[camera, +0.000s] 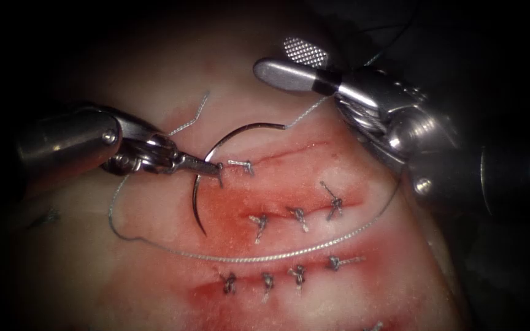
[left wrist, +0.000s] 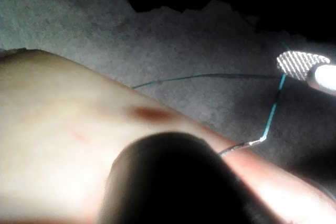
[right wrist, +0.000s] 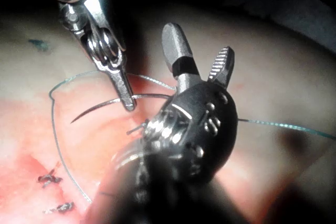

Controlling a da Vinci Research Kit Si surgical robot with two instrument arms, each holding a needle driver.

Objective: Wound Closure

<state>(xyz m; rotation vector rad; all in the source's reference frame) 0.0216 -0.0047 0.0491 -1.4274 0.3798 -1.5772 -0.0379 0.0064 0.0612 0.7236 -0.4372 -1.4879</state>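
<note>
My left tool (camera: 215, 167) comes in from the left, its jaws shut on the curved needle (camera: 199, 202) near the middle of its curve. The whole needle shows above the tissue (camera: 154, 79), at the left end of the upper cut (camera: 295, 150); its point hangs low and its tail is up toward the right. My right tool (camera: 274, 56) hovers above and to the right with its jaws open and nothing in them. Thread (camera: 246, 258) runs from the needle's tail toward the right tool and loops wide across the tissue. In the right wrist view the open right tool (right wrist: 198, 43) sits beside the left tool (right wrist: 128, 103) and the needle (right wrist: 100, 107).
One knotted stitch (camera: 243, 164) sits on the upper cut. Two lower cuts carry rows of knotted stitches (camera: 299, 214) (camera: 267, 281), with red fluid (camera: 228, 208) around them. A cut thread end (camera: 194, 113) lies above the left tool. In the left wrist view, thread (left wrist: 210, 76) crosses grey cloth.
</note>
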